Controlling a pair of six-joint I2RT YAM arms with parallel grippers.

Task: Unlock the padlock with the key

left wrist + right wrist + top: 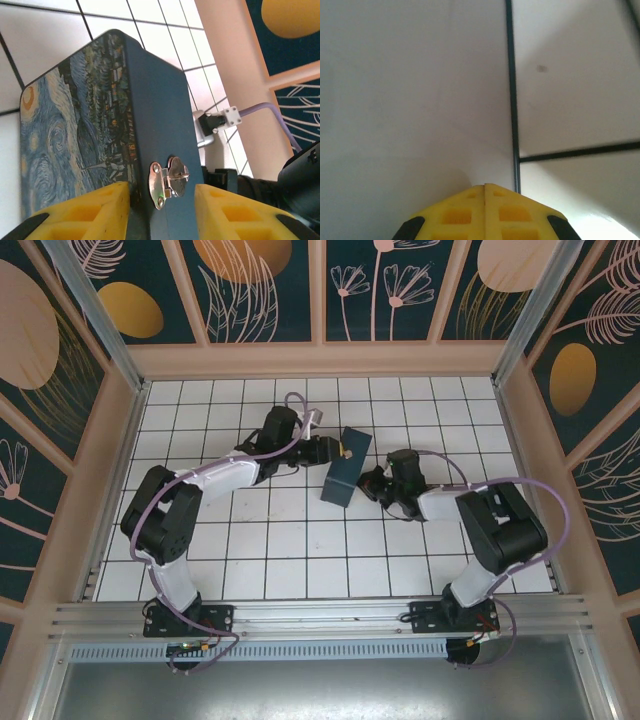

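Note:
My left gripper (333, 453) (161, 192) is part open at a blue swirly-painted tin (346, 468) (150, 100), with one yellow pad (102, 210) in front of the painted face and the other pad (225, 207) in front of the dark-blue side. A silver hasp (170, 182) sits on the tin's narrow dark-blue edge between the pads. My right gripper (373, 483) (485, 186) is shut, pads pressed together, tips down on the white tiled floor (420, 90) just right of the tin. Nothing shows between its pads. The padlock and the key are out of view.
The white tiled floor (290, 540) is fenced by beige frame posts and patterned walls (320, 285). Both arms reach towards the middle, with purple cables (530, 485) looping beside them. The right arm's wrist (300, 175) lies close behind the tin.

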